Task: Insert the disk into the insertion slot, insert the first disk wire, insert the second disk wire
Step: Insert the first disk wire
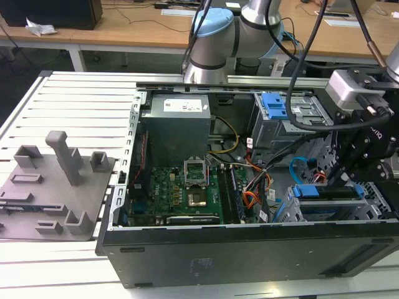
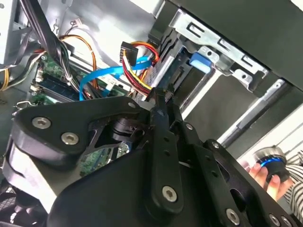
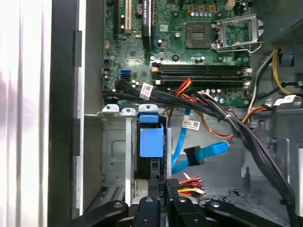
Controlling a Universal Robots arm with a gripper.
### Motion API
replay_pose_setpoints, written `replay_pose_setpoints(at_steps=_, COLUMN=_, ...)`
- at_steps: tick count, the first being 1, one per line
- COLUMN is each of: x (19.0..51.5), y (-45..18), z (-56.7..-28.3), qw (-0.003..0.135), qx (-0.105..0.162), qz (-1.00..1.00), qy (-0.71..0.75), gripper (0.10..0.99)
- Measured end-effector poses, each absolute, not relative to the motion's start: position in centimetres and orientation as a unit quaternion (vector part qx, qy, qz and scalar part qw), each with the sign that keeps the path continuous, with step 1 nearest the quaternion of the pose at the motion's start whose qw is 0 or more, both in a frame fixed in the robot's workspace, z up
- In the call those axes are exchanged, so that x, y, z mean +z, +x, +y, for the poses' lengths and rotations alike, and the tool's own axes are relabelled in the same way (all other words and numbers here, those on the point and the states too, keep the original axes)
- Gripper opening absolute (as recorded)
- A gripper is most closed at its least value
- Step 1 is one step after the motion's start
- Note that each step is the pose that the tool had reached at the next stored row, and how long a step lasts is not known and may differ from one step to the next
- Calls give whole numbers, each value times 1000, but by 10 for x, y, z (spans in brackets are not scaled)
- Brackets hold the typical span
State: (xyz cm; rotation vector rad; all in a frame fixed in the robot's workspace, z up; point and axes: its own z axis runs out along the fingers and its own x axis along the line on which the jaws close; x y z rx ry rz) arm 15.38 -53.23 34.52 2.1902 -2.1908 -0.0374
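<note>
Down in the computer case's (image 1: 249, 255) nearest corner, on the exterior view's right, the disk (image 3: 151, 141) sits inside the insertion slot (image 3: 112, 153) — blue caddy showing. Right at it, the gripper's (image 3: 163, 187) jaws are clenched on the first disk wire (image 3: 189, 182); the second disk wire (image 3: 203, 152) hangs beside it — unplugged.
</note>
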Motion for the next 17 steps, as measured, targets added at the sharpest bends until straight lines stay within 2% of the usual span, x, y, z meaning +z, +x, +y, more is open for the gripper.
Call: replay_pose_setpoints(at_steps=17, x=338, y=170, z=-534, qw=27, qx=-17, qz=-707, qy=707, gripper=173)
